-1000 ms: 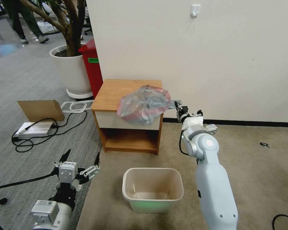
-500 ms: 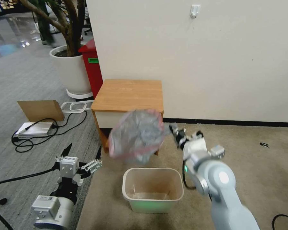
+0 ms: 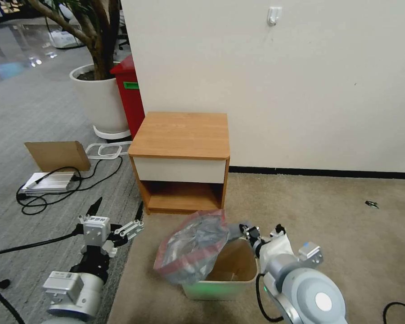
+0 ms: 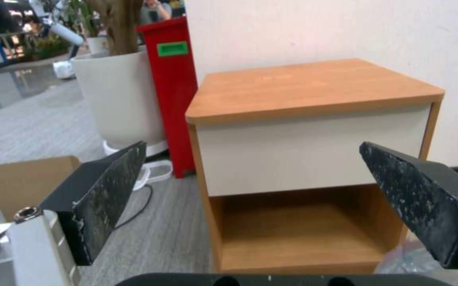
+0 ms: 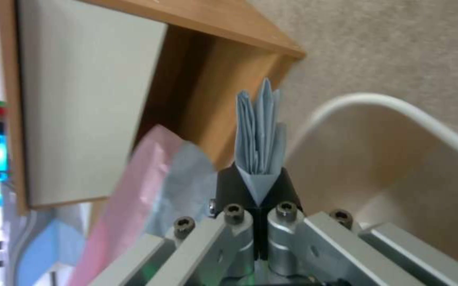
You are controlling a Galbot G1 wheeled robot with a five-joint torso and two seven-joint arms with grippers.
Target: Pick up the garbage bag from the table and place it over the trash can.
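The crinkly grey garbage bag [image 3: 191, 247] with its pink-red band hangs over the left half of the cream trash can [image 3: 238, 274], which stands on the carpet in front of the table [image 3: 180, 135]. My right gripper [image 3: 244, 230] is shut on a bunched corner of the garbage bag [image 5: 258, 135], just above the bin's far rim [image 5: 398, 109]. The left gripper [image 3: 117, 215] hovers open over the floor to the left of the bin, facing the table [image 4: 314, 87], its two dark fingers [image 4: 107, 186] spread wide with nothing between them.
A tall red bin [image 3: 130, 94] and a large white planter [image 3: 99, 99] stand left of the table by the wall. A cardboard piece [image 3: 56, 155], a metal box with cables [image 3: 45, 182] and a white frame [image 3: 105, 149] lie on the grey floor at left. Beige carpet stretches right.
My right gripper has carried the garbage bag from the table top down and toward me, until it hangs over the trash can. The left gripper has barely moved.
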